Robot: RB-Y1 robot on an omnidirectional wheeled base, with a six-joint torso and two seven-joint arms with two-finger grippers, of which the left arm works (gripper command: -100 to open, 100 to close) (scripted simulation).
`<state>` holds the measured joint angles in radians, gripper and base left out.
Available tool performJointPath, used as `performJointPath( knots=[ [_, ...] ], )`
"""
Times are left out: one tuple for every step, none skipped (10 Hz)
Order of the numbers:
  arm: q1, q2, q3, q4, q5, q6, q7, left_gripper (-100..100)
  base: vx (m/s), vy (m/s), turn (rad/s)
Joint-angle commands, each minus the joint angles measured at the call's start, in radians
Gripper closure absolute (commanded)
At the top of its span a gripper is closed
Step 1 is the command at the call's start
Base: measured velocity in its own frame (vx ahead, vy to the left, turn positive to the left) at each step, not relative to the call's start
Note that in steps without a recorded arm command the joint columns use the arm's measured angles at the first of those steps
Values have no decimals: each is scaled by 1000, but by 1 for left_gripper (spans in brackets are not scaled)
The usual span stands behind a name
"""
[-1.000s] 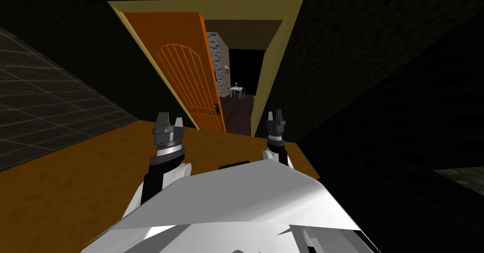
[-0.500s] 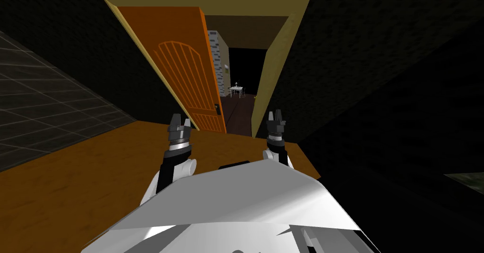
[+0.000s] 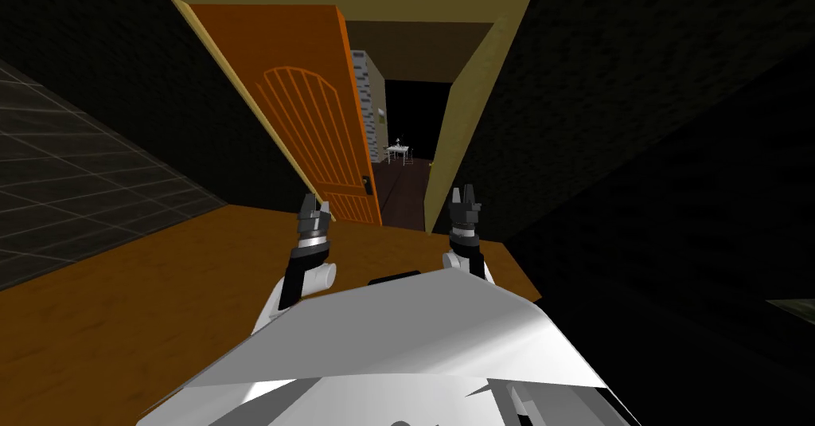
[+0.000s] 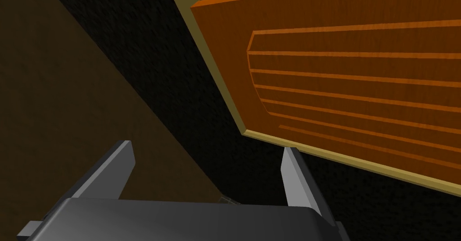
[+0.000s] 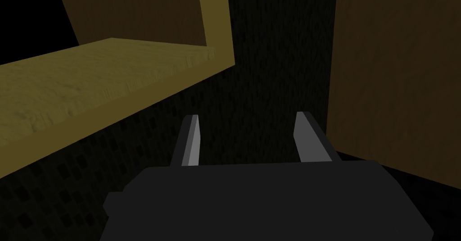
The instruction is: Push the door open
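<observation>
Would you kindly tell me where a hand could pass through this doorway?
Free: the gap between the free edge of the orange door and the right jamb of the frame; also the bare wooden floor beside the left hand. Tight: left hand near the door's foot, right hand by the jamb.

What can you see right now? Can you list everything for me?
door: one, orange, partly open, on the frame's left side
door handle: one, dark, low on the door's free edge
door frame: one, yellowish, around the doorway
table: one, white, far beyond the doorway
floor: orange-brown, under me
walls: dark, either side of the frame
left gripper: one, dark, jaws open, near the door's bottom
right gripper: one, dark, jaws open, by the frame's right post
</observation>
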<state>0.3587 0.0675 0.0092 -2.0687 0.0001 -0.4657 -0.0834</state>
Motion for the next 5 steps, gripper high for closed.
performJointPath(
  knots=[
    [-29, 1, -5, 50, 0, -2, 5, -100, 55, 49, -6],
    [-29, 1, -5, 54, 0, -2, 5, -100, 40, 37, -8],
    [-53, 2, -8, 93, 0, -2, 10, -100, 44, 40, -6],
    [-78, 4, -12, 122, 0, -2, 16, -100, 75, 50, -20],
    [-78, 4, -12, 136, 0, -2, 16, -100, 64, 41, -8]
  ],
)
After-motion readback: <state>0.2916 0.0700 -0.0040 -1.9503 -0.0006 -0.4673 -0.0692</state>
